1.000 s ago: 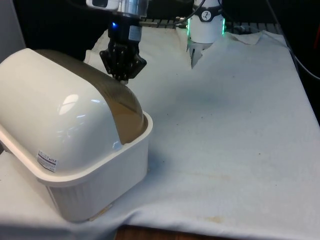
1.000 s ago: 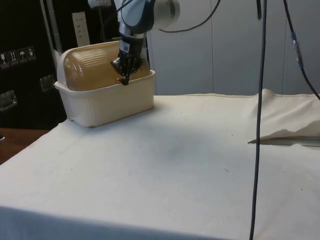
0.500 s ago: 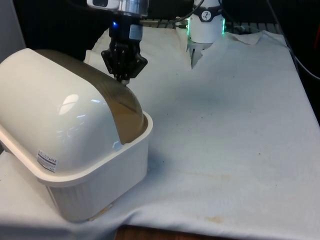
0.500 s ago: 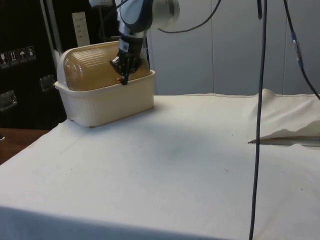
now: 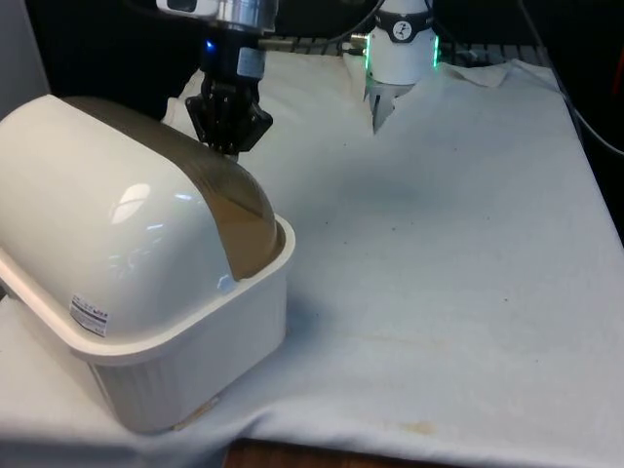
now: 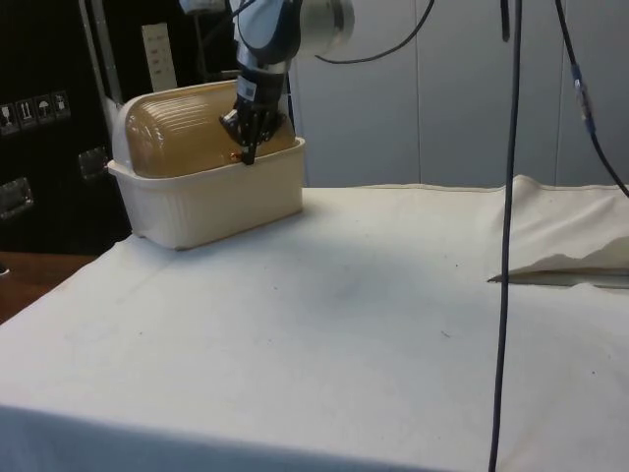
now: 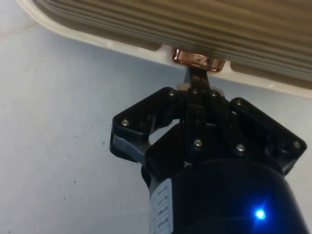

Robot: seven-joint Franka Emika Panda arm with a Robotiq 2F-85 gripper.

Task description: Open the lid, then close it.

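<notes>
The gripper [image 7: 197, 105], fingers pinched together, sits just beside the copper handle [image 7: 197, 59] at the bread box [image 5: 185, 370] lid's [image 6: 187, 133] lower edge.

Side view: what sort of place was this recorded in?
Most likely a robotics lab or test bench, not a kitchen. A bread box sits alone on a table draped in white cloth, with loose cables hanging in front and dark cabinets behind.

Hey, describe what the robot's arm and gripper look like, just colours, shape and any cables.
The arm is white and rounded, with a silver metal collar at the wrist. The gripper is black, built from angular linkage plates with small silver screws, narrowing to slim jaws. Thin dark cables loop off the arm.
</notes>
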